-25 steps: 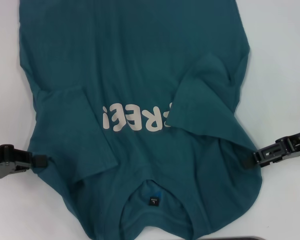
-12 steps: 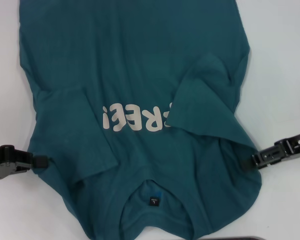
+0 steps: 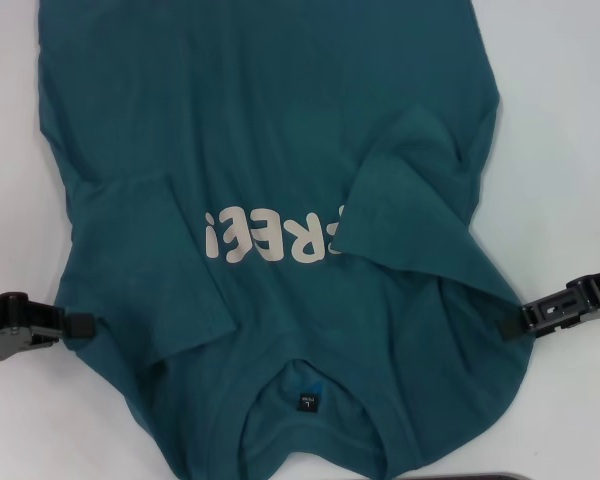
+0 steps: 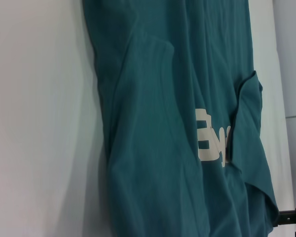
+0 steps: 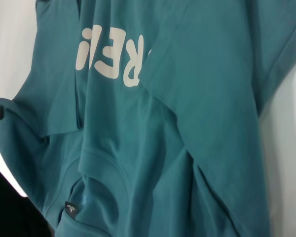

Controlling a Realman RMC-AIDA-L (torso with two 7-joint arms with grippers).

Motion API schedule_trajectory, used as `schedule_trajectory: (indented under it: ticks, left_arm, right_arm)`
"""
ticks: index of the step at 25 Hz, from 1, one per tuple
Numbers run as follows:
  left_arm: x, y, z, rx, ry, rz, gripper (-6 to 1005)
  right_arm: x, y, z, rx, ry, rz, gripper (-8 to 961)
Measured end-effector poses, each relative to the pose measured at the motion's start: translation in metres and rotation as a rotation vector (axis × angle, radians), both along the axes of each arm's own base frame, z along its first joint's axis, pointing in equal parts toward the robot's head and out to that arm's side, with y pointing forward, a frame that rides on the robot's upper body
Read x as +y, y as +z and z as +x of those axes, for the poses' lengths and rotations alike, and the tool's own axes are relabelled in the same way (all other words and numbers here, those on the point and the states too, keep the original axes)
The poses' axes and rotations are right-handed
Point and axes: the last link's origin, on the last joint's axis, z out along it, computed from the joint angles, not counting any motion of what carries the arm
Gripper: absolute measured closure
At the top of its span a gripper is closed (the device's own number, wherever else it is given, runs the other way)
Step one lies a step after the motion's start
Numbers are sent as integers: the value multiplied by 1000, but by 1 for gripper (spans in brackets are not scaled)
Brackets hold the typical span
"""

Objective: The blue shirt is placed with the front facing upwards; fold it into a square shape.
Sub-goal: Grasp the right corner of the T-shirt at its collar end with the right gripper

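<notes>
- Since a second ago, my right end effector (image 3: 512, 324) has slid outward and slightly down at the shirt's right shoulder edge; the left barely shifts.
- Left end effector (image 3: 80, 324) touches the left shoulder edge; I cannot tell its grip, and the right one is open.
- The dark teal-blue cotton T-shirt (image 3: 270, 150) with cream block letters lies front-up on the white worktop (image 3: 565, 130), sleeves folded inward.

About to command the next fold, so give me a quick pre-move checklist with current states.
1. Blue shirt front up, lettering showing: ok.
2. Both sleeves folded inward: ok.
3. Left hand at the shirt's shoulder edge: ok.
4. Right hand at the opposite edge: ok.
5. Either hand actually gripping fabric: right no, it is open; left cannot tell.
6. Cloth flat: not ok, wrinkles near the collar.
</notes>
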Motion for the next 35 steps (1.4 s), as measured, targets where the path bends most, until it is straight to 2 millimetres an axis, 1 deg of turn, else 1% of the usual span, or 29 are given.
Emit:
schedule_trajectory:
  ticks: [7,25,35]
  left_arm:
    - [0,0,0,0,0,0,997]
    - [2,0,0,5,-2,6,996]
    - [3,0,1,5,-3,6,997]
  right_arm:
    - [3,-4,0,-25,9,-4,139]
    - [9,-17,-15,4,43,-31,168]
    - [9,-15,-15,4,28,-32,185]
